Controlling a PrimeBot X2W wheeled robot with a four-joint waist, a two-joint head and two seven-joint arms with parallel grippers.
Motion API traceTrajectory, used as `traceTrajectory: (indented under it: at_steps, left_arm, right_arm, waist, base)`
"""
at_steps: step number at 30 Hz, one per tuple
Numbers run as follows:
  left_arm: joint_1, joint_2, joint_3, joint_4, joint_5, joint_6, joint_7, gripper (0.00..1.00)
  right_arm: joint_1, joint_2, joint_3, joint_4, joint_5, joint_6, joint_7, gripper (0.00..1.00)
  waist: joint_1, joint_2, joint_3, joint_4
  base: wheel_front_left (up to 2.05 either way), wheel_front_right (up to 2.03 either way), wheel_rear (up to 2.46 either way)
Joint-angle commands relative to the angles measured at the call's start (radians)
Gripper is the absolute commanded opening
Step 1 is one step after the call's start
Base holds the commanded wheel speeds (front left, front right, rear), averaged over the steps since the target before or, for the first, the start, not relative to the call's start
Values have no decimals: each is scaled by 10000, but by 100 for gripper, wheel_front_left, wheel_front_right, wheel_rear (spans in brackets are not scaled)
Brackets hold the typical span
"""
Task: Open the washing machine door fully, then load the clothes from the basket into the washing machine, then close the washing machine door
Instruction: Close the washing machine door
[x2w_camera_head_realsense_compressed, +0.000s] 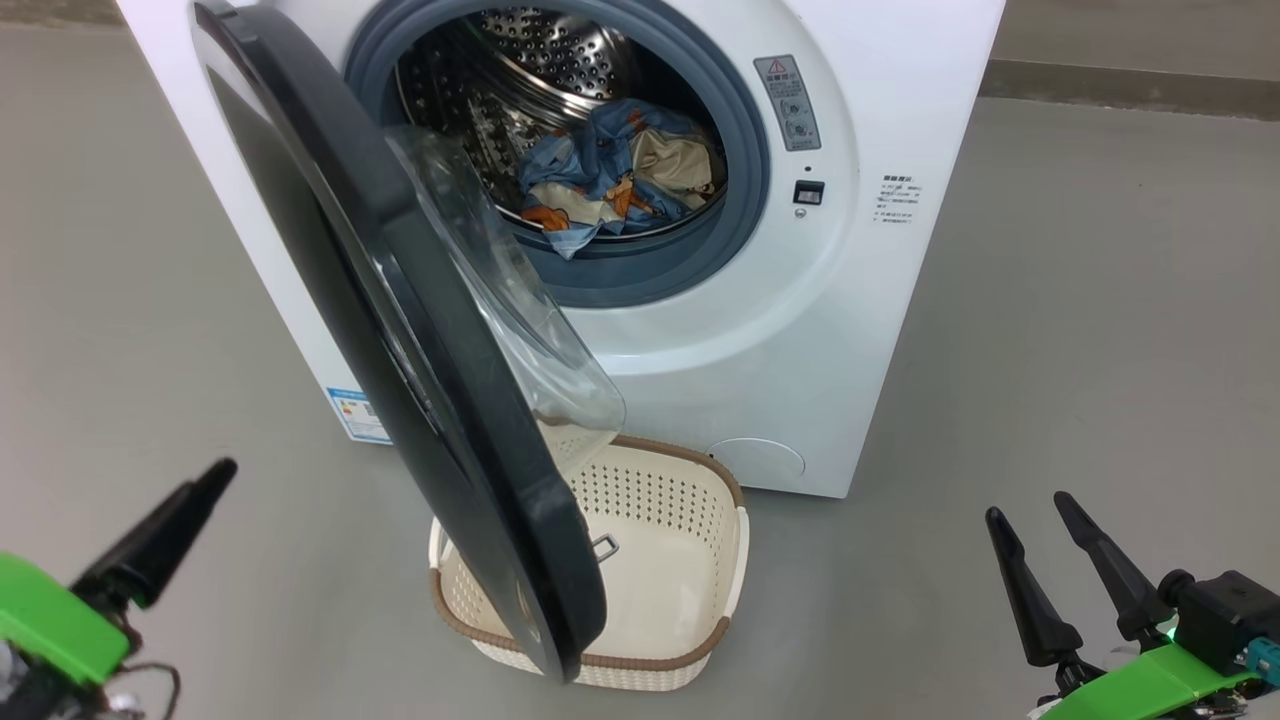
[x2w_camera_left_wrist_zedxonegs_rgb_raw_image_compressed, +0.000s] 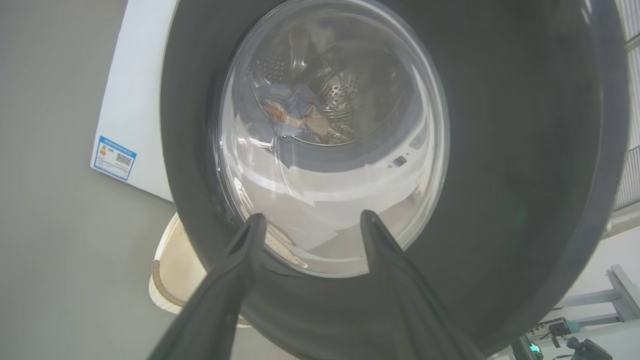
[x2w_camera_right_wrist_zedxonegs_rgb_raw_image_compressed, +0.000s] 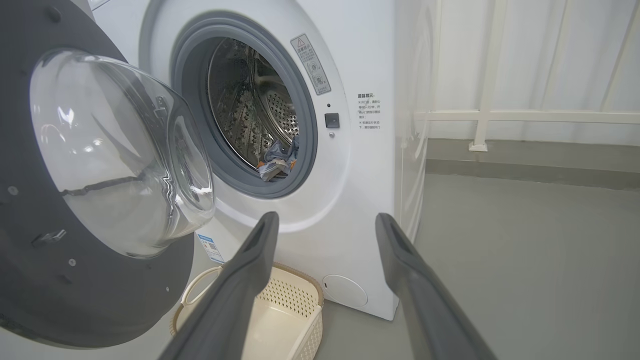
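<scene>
Now the washing machine door, rigid and probably slippery, wants pushing at its black rim; left gripper and right gripper gape empty.

Smooth grey floor, white curtain, white rail, dark baseboard strip

I see a glossy black rim and smooth clear glass on the washing machine door. At twelve o'clock, the drum is shiny perforated metal inside a matt grey rubber seal. The clothes are crumpled cloth. The basket looks like matt plastic, and the floor is smooth and dull.
</scene>
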Motion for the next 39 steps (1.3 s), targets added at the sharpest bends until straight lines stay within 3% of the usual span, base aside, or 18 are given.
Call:
traceTrajectory:
  at_steps: [1,12,21,26,34,39]
  left_arm:
    - [-254,494,412,-122,123,-52,-155,100]
    - [474,597,-770,519,709,-52,-3502,100]
    - [491,787,-1997,1435,1828,-52,-6713,100]
    - [273,711,-1974,2016,3287,-52,-7108,100]
    - [784,-456,-583,1643,6673,-52,-7118,100]
    - [1146,-927,-244,1384,7968,-52,-7119,100]
  right_arm:
    - [-33,-181,161,-223,-118,44,-82,100]
    - [-10,-183,114,-205,-92,44,-82,100]
    - [25,-134,119,-199,-109,44,-82,100]
    - [43,-144,88,-191,-104,44,-82,100]
    - [111,-167,4,-219,-111,44,-82,100]
    - [137,-180,-39,-231,-123,44,-82,100]
  waist:
    - [0,-1,-1,2]
    - [0,-1,-29,-18]
    - [0,-1,-74,-40]
    - [0,-1,-80,-43]
    - [0,-1,-91,-128]
    - [0,-1,-82,-195]
  base:
    - [0,0,0]
    - [0,0,0]
    - [0,0,0]
    - [0,0,0]
    - [0,0,0]
    - [0,0,0]
